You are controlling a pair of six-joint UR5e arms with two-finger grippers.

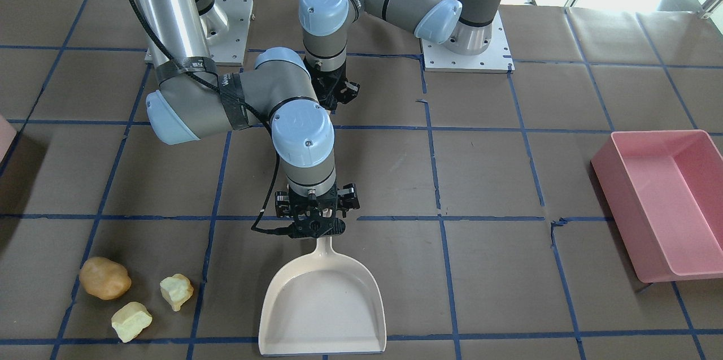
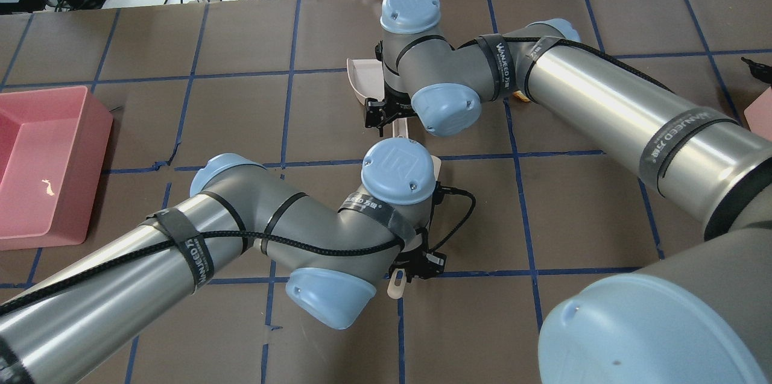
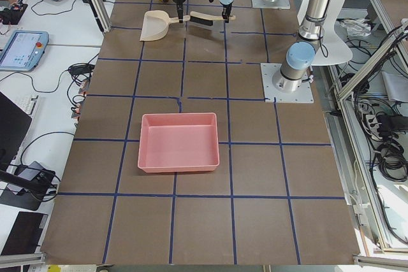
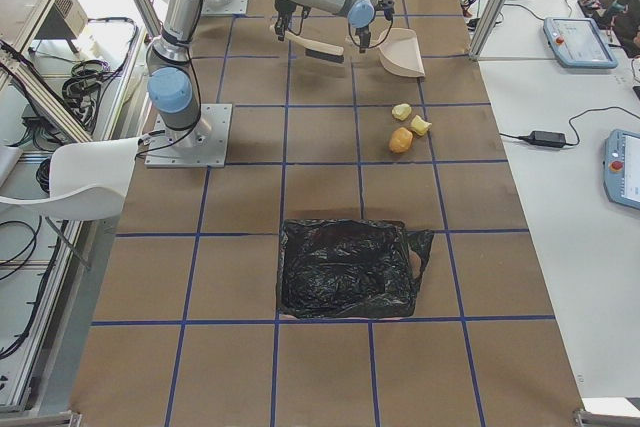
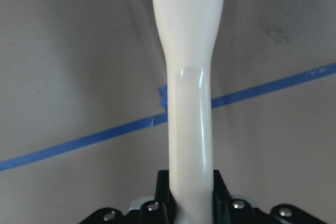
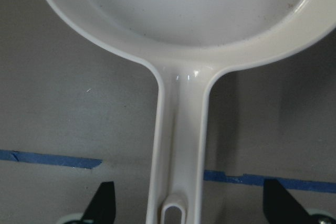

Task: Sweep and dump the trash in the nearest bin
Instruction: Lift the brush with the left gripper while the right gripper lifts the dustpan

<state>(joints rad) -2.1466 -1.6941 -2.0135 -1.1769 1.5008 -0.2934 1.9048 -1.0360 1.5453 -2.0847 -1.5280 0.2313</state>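
The right gripper [image 1: 315, 228] is wide open. Its two black fingers [image 6: 104, 203] stand on either side of the thin handle of the cream dustpan [image 1: 323, 306] and do not touch it. The dustpan lies on the brown table [image 1: 486, 168] at the bottom middle of the front view, with its wide mouth toward the bottom edge. The left gripper [image 2: 416, 263] is closed tight on the cream handle of the brush [image 5: 190, 77], and the handle sticks out over a blue tape line [image 5: 79, 142]. In the front view this gripper sits higher up, partly behind the right arm's elbow, and the brush is hidden there. The trash is in the lower left of the front view, well apart from the dustpan. It is a smooth orange-brown lump [image 1: 104, 278], a pale yellow-green chunk [image 1: 176, 291] and a second pale chunk [image 1: 131, 321], all near each other but not touching. The bin [image 1: 4, 139] shows only as a small pale pink corner at the left edge of that view, above the trash. A big pink tub [image 1: 661, 202] sits at the right edge — far from the trash.
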